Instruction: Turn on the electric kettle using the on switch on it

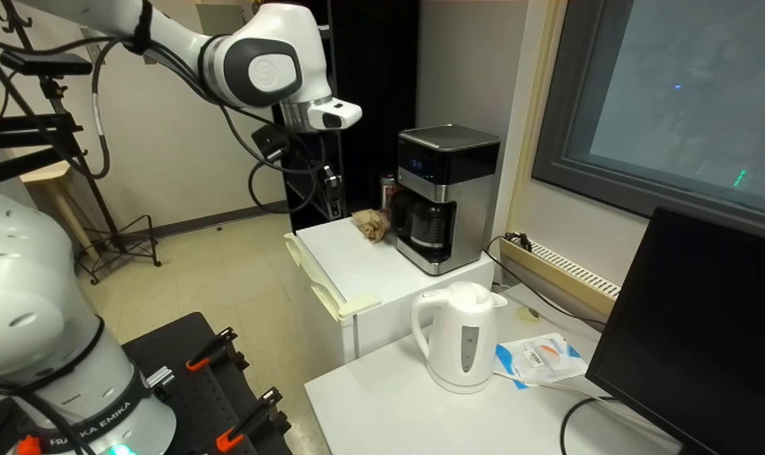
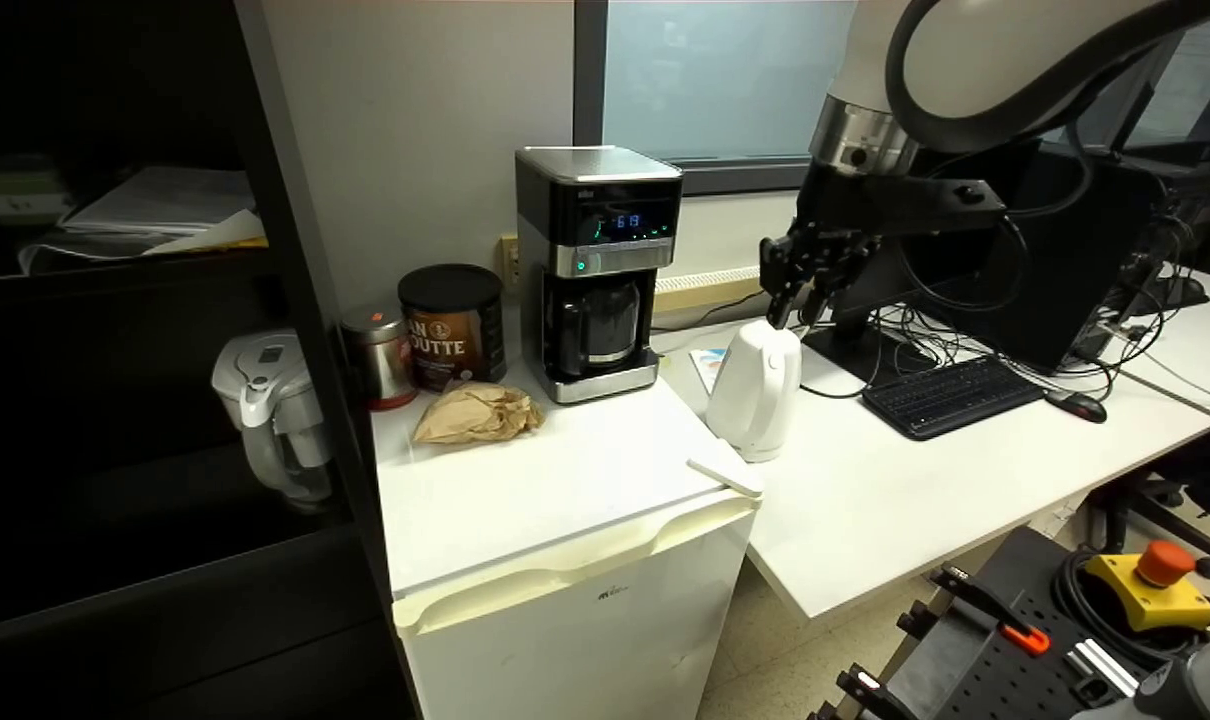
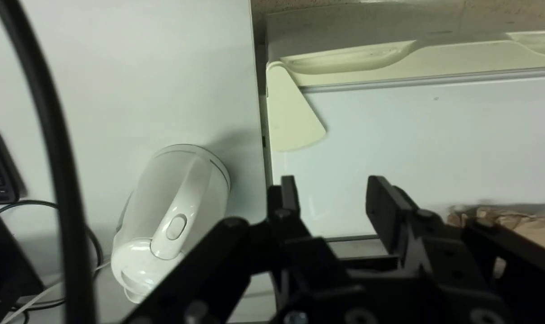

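The white electric kettle stands upright on the white desk beside the low fridge. It shows in an exterior view with its loop handle facing the camera, and at the lower left in the wrist view. There an oval button shows at the top of the handle, near the lid. My gripper is open and empty, above the fridge-top level, to the right of the kettle in the wrist view and not touching it. The gripper also shows in both exterior views.
The black and steel coffee maker stands on the white fridge with a brown paper bag, a coffee tin and a metal canister. A monitor, a keyboard and cables share the desk.
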Robot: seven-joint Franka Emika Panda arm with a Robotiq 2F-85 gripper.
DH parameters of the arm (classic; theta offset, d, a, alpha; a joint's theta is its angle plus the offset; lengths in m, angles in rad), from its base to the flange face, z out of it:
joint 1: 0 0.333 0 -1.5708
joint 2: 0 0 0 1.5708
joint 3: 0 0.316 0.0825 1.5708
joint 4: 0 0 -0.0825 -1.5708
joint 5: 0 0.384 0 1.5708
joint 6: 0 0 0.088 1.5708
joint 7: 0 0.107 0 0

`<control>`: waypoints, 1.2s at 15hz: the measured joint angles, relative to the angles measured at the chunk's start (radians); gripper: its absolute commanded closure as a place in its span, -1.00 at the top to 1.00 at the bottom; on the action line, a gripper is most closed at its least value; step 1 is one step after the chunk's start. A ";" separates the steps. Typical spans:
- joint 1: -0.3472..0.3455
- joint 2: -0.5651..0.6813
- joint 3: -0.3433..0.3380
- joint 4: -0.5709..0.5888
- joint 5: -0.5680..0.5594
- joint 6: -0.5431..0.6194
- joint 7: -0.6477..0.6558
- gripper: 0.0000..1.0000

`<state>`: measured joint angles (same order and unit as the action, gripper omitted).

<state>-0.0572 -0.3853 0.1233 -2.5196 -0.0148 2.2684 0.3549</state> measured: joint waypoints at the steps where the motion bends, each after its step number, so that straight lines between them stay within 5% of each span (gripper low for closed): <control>1: -0.011 0.006 -0.005 -0.007 -0.001 0.024 0.009 -0.86; 3: -0.033 0.024 -0.014 -0.011 -0.007 0.063 0.031 -1.00; 18: -0.109 0.311 -0.065 0.135 -0.143 0.198 0.320 -0.99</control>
<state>-0.1658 -0.0747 0.0580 -2.3846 -0.1581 2.4661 0.6750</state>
